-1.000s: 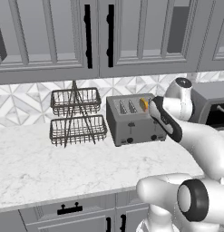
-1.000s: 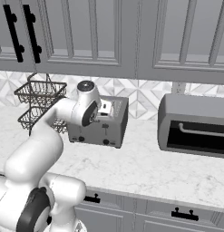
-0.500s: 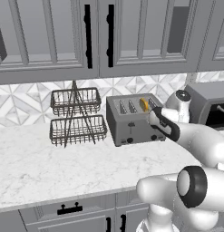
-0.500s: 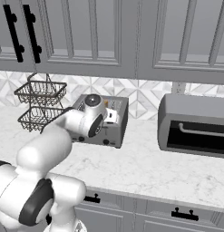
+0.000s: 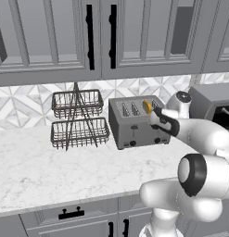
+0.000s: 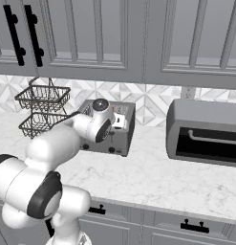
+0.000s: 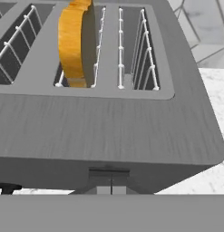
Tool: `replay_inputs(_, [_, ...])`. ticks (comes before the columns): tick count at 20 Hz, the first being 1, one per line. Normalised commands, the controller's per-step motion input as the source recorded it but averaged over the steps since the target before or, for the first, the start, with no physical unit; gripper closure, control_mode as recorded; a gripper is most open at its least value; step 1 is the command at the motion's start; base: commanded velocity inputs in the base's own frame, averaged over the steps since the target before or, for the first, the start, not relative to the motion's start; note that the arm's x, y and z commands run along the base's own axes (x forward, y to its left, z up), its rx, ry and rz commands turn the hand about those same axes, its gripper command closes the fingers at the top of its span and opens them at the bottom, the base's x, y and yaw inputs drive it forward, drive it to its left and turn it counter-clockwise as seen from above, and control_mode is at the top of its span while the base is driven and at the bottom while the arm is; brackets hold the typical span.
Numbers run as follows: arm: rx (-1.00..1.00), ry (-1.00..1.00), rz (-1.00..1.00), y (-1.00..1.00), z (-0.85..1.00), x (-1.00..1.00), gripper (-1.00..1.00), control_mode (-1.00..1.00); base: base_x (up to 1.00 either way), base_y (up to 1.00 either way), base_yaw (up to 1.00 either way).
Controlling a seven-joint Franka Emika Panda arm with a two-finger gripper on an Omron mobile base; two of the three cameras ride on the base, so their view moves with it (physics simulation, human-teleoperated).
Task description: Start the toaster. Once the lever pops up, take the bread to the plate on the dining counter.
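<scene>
tool [image 7: 111,183] closed, empty, at toaster [image 7: 109,127] front edge.
risk: my closed tool slips off the lever below; bread [image 7: 73,43] ahead stays untoasted.

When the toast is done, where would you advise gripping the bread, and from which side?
Grip the bread by its exposed top edge, coming straight down from above: it stands upright in a toaster slot, so only that edge sticks out, with the fingers across its flat faces.
</scene>
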Motion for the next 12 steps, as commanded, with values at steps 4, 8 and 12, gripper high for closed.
replay_inputs(4, [0.0, 0.02, 0.0, 0.0, -0.11, 0.16, 1.0, -1.0, 0.0, 0.0, 0.0])
replay_inputs(8, [0.0, 0.03, 0.0, 0.0, -0.22, 0.03, 1.0, -1.0, 0.0, 0.0, 0.0])
replay_inputs(12, [0.0, 0.04, 0.0, 0.0, -0.34, 0.0, 1.0, -1.0, 0.0, 0.0, 0.0])
